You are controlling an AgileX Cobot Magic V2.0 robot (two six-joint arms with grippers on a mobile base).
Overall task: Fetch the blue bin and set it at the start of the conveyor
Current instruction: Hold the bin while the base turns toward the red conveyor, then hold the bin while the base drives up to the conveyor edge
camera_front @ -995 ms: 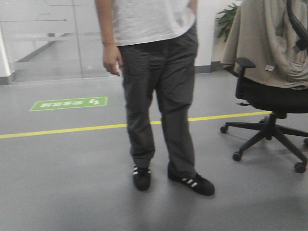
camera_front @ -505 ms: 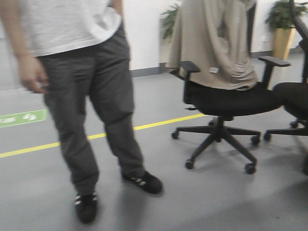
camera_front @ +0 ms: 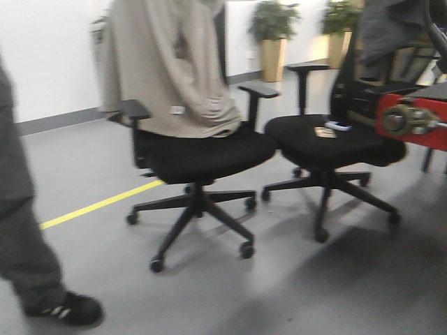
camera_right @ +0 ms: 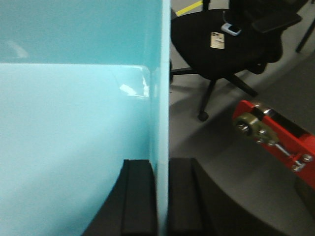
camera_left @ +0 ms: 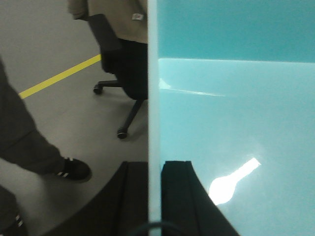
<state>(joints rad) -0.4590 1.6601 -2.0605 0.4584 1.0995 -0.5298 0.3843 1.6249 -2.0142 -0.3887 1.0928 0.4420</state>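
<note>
The right gripper (camera_right: 162, 169) clamps the side wall of the blue bin (camera_right: 74, 137), one black finger (camera_right: 139, 196) inside the pale tub and the other outside, both touching the wall. Beyond the rim, on the grey floor (camera_right: 216, 162), stands a black office chair (camera_right: 211, 59) with a phone (camera_right: 217, 40) lying near its seat's middle. A red frame (camera_right: 275, 137) with silver bolts sits at right.

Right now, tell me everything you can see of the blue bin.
The blue bin is pale aqua plastic, smooth and glossy, with lamp glare on its bottom. Only its inside and two walls show; that part looks empty. The left gripper and right gripper each pinch a wall, one finger inside, one outside. It hangs above the grey floor, near a red frame.
</note>
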